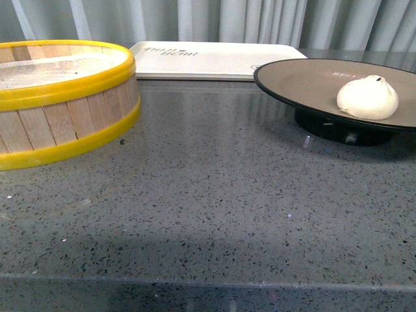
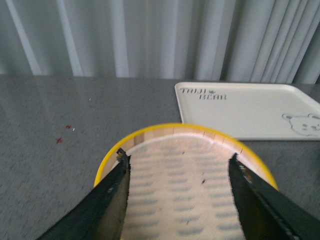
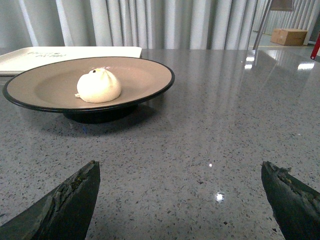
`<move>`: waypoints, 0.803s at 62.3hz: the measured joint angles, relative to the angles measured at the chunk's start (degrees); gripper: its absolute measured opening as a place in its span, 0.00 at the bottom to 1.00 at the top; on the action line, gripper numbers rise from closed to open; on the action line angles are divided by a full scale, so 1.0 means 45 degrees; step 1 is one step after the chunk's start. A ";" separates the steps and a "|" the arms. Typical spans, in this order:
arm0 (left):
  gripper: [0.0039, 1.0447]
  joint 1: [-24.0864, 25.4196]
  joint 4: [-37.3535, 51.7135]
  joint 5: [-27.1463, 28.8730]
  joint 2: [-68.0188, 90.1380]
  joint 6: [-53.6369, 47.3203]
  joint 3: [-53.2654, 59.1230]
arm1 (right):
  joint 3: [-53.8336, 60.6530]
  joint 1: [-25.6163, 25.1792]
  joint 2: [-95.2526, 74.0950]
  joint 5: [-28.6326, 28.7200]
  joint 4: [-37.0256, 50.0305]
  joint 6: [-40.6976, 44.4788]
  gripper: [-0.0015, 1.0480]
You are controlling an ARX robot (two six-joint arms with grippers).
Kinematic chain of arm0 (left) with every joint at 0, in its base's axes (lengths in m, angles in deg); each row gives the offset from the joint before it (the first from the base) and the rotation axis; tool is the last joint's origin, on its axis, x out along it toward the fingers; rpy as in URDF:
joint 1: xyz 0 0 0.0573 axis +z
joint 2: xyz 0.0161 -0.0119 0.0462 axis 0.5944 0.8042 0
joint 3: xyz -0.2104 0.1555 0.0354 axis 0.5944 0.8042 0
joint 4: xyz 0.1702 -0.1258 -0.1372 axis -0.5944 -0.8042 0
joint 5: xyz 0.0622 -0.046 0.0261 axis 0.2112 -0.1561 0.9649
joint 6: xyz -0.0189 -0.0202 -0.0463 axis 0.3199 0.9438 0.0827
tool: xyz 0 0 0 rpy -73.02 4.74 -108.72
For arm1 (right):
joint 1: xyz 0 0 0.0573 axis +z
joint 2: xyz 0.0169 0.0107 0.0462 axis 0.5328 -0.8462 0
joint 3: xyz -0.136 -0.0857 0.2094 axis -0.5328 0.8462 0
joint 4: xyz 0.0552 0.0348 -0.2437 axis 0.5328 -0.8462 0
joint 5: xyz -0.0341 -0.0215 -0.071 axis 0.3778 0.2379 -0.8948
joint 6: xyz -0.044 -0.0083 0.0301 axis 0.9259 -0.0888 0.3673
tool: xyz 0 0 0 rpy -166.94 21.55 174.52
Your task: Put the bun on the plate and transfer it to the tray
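Your left gripper (image 2: 178, 157) is standing wide open and is holding nothing. Its two dark fingers (image 2: 112, 200) are spreading over the yellow-rimmed wooden steamer basket (image 2: 170, 127), so the basket's slatted floor is showing in the gap between the jaws, with its far rim just past the fingertips. No bun is showing on the part of the basket floor that you can see there. Ahead of those jaws, beyond the basket's far rim, the cream tray (image 2: 250, 110) is lying flat on the grey speckled countertop (image 2: 60, 100), showing its printed lettering and a small bear drawing.

Your right gripper (image 3: 180, 165) is also gaping wide, with bare countertop between its fingers and nothing in its grasp. Ahead of these jaws and well apart from the fingertips, the plate (image 3: 45, 85) is standing upright on its black foot, closer to the line of one finger than the other. The bun (image 3: 98, 85) is sitting on the plate's tan inside, near the middle, pleated top up.

From the front, neither arm is showing. The bun (image 1: 368, 97) is resting on the plate (image 1: 305, 81), and the plate is standing on the countertop (image 1: 214, 214) rather than on the tray (image 1: 208, 62), which is lying behind it, between the plate and the steamer basket (image 1: 65, 117). You cannot tell whether the plate rim and tray are touching.
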 joint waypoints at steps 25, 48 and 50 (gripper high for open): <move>0.04 0.1020 0.1350 -0.0811 -0.2545 0.0151 0.4250 | 0.0000 0.0000 0.0000 0.0000 0.0000 0.0000 0.92; 0.04 0.1035 0.1282 -0.0816 -0.4571 0.0151 0.6159 | 0.0000 0.0000 0.0000 0.0000 0.0000 0.0000 0.92; 0.04 0.1035 0.1239 -0.0816 -0.4716 0.0151 0.6256 | 0.0000 0.0000 0.0000 0.0000 0.0000 0.0000 0.92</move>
